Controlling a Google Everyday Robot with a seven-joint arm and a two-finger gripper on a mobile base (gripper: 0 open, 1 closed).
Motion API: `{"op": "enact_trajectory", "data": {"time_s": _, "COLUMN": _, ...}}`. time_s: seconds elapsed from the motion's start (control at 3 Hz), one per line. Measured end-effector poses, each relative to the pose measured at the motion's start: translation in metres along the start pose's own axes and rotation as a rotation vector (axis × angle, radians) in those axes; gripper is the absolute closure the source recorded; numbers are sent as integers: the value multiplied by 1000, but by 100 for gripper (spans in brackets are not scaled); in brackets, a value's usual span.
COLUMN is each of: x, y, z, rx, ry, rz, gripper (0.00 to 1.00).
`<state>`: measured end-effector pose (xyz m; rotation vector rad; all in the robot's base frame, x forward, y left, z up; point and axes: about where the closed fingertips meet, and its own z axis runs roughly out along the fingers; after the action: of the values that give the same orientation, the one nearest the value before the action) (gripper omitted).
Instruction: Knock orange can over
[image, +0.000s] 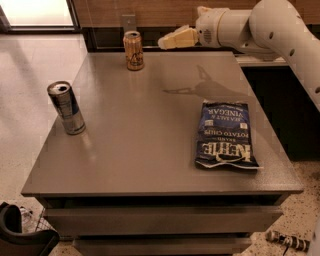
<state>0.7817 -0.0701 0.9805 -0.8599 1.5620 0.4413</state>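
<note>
The orange can (133, 50) stands upright near the far edge of the grey table (145, 145), left of centre. My gripper (167, 41) hangs above the table's far edge, just right of the can and about level with its top, with a small gap between them. Its cream fingers point left toward the can. The white arm (265, 27) comes in from the upper right.
A taller silver-and-dark-blue can (66, 107) stands upright near the table's left edge. A dark blue chip bag (224, 135) lies flat on the right side. A dark wall and a counter run behind the table. A dark object (20, 235) sits on the floor at the lower left.
</note>
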Motion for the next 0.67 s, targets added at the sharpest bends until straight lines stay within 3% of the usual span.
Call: {"op": "enact_trajectory", "data": {"time_s": 0.67, "x": 15, "y": -15, "z": 76, "rx": -20, "ry": -58, "rz": 61, "gripper": 0}}
